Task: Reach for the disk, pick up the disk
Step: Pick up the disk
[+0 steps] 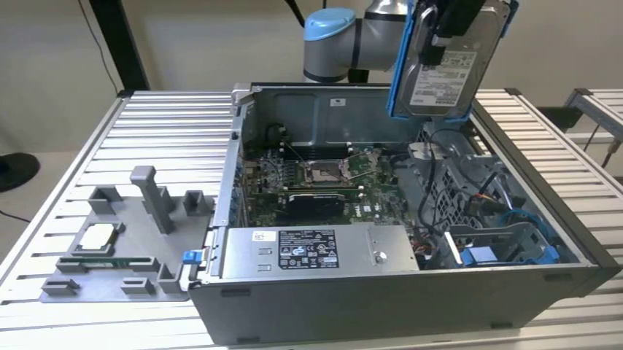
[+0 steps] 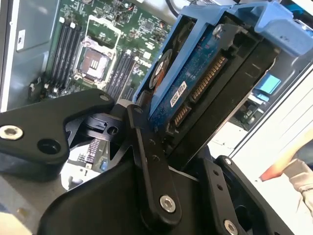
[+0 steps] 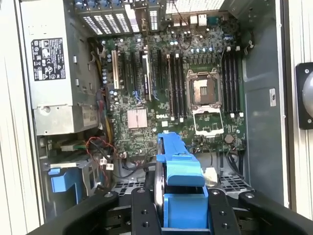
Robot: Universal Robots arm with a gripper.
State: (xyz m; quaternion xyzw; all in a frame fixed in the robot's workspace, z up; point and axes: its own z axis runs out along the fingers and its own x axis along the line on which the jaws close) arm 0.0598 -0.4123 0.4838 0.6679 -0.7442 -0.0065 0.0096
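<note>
The gripper point(image 1: 450, 36) had its fingers point(image 2: 146, 161) clamped on the disk point(image 1: 450, 62), which hung upright between them, lifted clear above the case point(image 1: 409, 292).

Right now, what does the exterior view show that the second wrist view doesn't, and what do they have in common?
Exterior view alone: the whole open computer case on the slatted table, the grey fixture on the exterior view's left, the power supply, and the disk's white label side facing the camera. Second wrist view alone: the disk's underside with its blue circuit board and connector edge, close up between black fingers. Both: the disk in its blue bracket, held lifted above the case by the gripper, with the motherboard below.
</note>
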